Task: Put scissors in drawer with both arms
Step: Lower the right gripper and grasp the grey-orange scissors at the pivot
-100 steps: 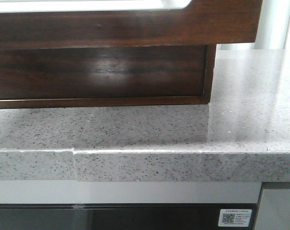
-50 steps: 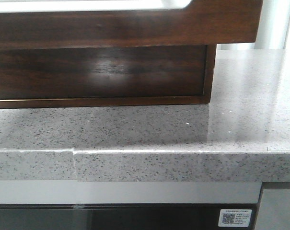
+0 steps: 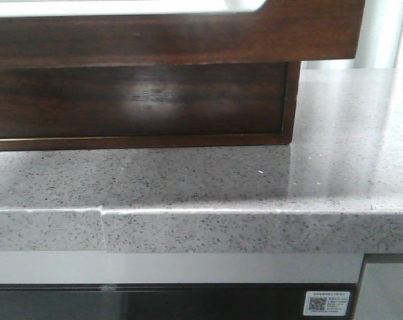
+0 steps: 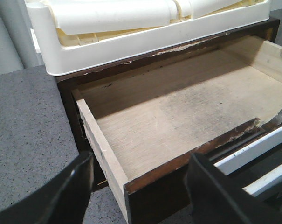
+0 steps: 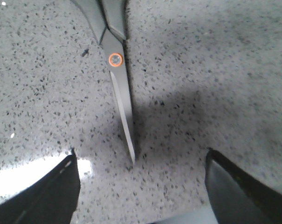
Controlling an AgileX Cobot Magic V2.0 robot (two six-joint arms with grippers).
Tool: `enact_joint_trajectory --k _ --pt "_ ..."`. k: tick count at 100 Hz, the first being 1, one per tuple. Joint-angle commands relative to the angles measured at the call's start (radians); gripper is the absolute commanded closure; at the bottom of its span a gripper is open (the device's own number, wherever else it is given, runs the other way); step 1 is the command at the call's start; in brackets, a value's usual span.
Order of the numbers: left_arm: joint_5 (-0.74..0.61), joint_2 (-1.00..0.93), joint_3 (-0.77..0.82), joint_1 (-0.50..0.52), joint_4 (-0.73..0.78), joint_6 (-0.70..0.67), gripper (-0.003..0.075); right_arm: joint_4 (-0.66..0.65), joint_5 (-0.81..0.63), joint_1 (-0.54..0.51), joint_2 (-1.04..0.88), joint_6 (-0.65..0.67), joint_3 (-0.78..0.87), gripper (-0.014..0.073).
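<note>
The drawer [image 4: 178,121] stands pulled out and empty, ready to receive; the left gripper [image 4: 141,186] is spread before it. The right gripper [image 5: 141,186], spread, hovers over the scissors [image 5: 120,79] on the counter [image 5: 215,70], their tip between its fingers for grasping.

We spot one label only: white sticker [image 3: 330,303] with QR code on dark panel [image 3: 188,303] under countertop [image 3: 254,227]; its small print too tiny to read.
</note>
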Motion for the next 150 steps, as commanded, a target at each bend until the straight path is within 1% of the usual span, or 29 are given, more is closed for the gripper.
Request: enact_joint_trajectory --k 1,15,24,31,60,75,124,150 --pt "-0.079 0.016 -0.029 -0.01 -0.017 -0.002 0.0302 0.044 -0.013 -0.034 0.03 -0.099 -0.067 0.0109" --pt "-0.079 0.016 -0.029 -0.01 -0.017 -0.002 0.0302 0.044 0.002 -0.033 0.105 -0.161 -0.134 0.0185" --pt "-0.079 0.016 -0.029 -0.01 -0.017 -0.002 0.0302 0.044 0.026 -0.033 0.154 -0.168 -0.183 0.023" --pt "-0.079 0.016 -0.029 -0.01 -0.017 -0.002 0.0302 0.044 0.045 -0.031 0.194 -0.178 -0.219 0.0249" --pt "-0.079 0.016 -0.029 -0.01 -0.017 -0.002 0.0302 0.044 0.114 0.037 0.35 -0.224 -0.33 0.0249" --pt "-0.079 0.016 -0.029 -0.01 -0.017 -0.002 0.0302 0.044 0.128 0.047 0.394 -0.224 -0.364 0.0249" --pt "-0.079 0.016 -0.029 -0.01 -0.017 -0.002 0.0302 0.032 0.12 0.047 0.406 -0.228 -0.373 0.0249" --pt "-0.079 0.016 -0.029 -0.01 -0.017 -0.002 0.0302 0.029 0.151 0.045 0.431 -0.228 -0.378 0.0251"
